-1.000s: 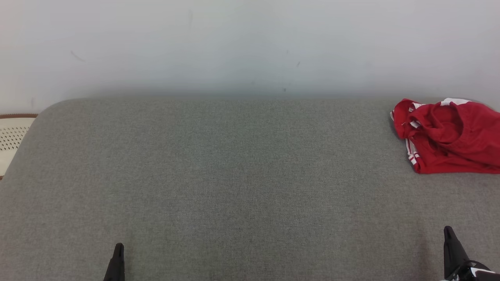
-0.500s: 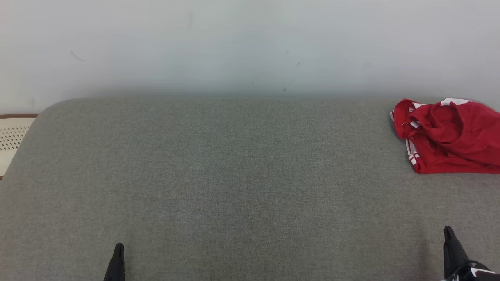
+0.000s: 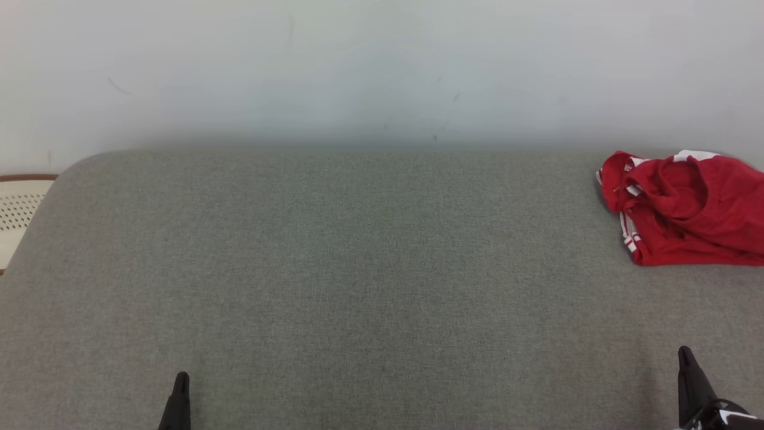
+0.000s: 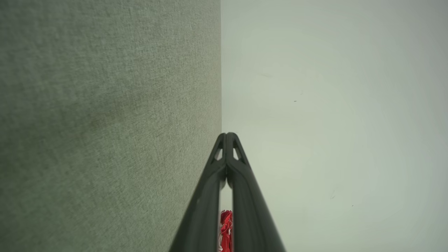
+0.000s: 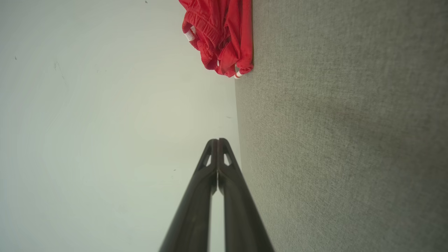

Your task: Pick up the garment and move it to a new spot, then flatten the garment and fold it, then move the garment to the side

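The garment [image 3: 686, 209] is a crumpled red piece with white stripes, lying at the far right of the grey fabric surface [image 3: 358, 269] near the wall. The right wrist view shows the garment [image 5: 220, 35] at its top edge, and a sliver of the garment [image 4: 226, 231] appears between the left fingers. My left gripper [image 3: 181, 382] sits low at the near left, shut and empty, tips together [image 4: 226, 136]. At the near right my right gripper [image 3: 685, 358] is shut and empty too, tips touching [image 5: 218, 141], well short of the garment.
A pale wall [image 3: 382, 71] runs along the far edge of the grey surface. A white perforated object [image 3: 18, 209] with a brown rim stands beyond the surface's left end.
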Robot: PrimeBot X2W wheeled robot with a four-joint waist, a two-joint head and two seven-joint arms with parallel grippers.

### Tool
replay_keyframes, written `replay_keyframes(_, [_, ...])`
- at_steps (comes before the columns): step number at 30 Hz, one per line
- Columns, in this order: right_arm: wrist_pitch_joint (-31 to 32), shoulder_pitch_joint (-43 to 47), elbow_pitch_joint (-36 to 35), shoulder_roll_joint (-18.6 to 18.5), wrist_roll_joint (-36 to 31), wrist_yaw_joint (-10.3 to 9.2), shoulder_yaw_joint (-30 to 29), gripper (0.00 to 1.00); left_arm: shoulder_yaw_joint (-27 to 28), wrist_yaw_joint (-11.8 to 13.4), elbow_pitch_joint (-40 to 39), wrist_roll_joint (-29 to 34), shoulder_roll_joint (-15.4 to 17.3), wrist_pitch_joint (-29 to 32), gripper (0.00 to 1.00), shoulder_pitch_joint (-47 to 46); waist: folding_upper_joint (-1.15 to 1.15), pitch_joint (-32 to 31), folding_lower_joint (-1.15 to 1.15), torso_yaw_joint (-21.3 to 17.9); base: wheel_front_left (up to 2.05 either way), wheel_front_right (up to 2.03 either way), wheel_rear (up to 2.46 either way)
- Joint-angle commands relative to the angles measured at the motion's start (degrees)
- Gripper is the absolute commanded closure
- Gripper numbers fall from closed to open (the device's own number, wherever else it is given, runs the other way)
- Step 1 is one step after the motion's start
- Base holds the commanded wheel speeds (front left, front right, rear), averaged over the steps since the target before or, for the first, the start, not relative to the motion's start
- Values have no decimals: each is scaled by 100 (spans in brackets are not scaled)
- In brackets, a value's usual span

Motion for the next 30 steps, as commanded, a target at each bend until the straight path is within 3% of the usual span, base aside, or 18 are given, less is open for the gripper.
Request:
replay_keyframes(1, [15,-22,9,16,-19,2,-8,100,4,-18,8,-20,-4,0,100,-56,0,0,0,0,0,0,0])
replay_keyframes(30, [28,-26,9,27,-36,2,-25,100,3,-18,8,-21,-4,-1,100,-56,0,0,0,0,0,0,0])
